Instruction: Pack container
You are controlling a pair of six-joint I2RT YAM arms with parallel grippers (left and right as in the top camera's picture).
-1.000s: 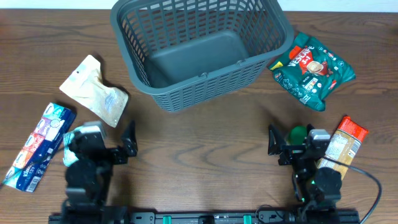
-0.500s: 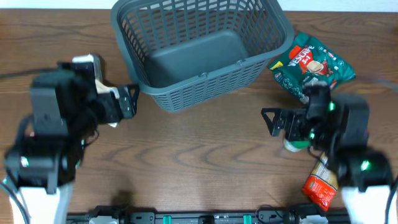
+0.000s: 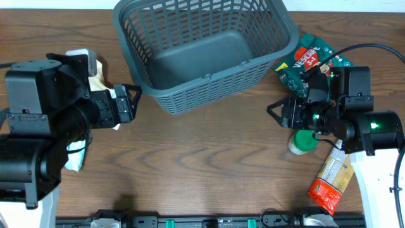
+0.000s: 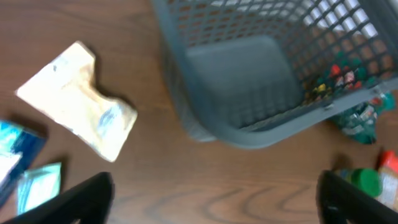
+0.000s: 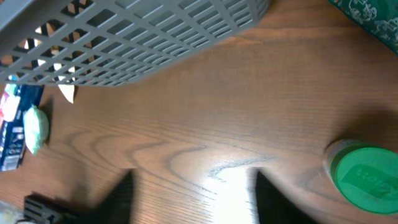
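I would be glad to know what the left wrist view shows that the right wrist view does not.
Only the left wrist view shows the solid floor of the container and the whole cream pouch. The right wrist view alone shows the outside of the container's front wall, and gives a closer look at the green lid of the jar. Both show the container's lattice wall, the jar, the dark green packet, the blue packet and the wooden table.

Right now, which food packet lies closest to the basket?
The dark green packet, lying by the basket's right corner; the cream pouch, blue packet and orange-ended packet all lie farther away.
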